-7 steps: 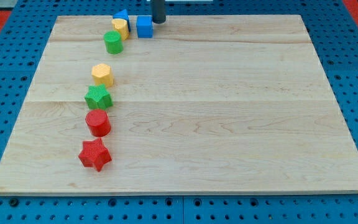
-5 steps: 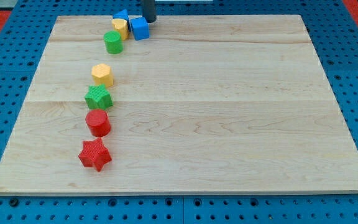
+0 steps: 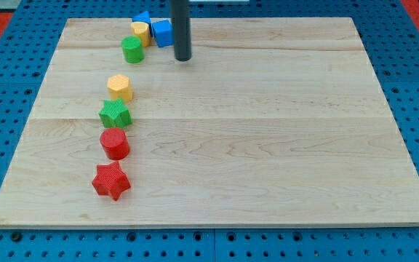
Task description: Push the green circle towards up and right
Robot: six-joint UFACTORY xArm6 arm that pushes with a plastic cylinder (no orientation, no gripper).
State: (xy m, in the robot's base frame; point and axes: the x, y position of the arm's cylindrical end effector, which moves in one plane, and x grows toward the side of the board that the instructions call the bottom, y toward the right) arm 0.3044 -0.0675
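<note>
Green circle, a short round green block, sits near the top left of a pale wooden board. It lies just below and to the view's left of a small cluster at the board's top edge.

Eight blocks are on the board in all. Two are green: the circle and a green star. Two are red: a red circle and a red star. Two are yellow: a yellow hexagon and a second yellow block, whose shape is hard to make out. Two are blue: a blue cube and another blue block, mostly hidden behind the yellow one.

The blocks run in a loose column down the view's left side, with the red star lowest. The yellow block at the top seems to touch the green circle's upper right edge.

One dark rod comes down from the view's top. My tip rests on the board just to the view's right of the green circle, apart from it, and just below the blue cube. The rod's shaft covers part of the cube's right side. The arm has no jaws, only this rod.

No containers are present. The board lies on a blue perforated surface.
</note>
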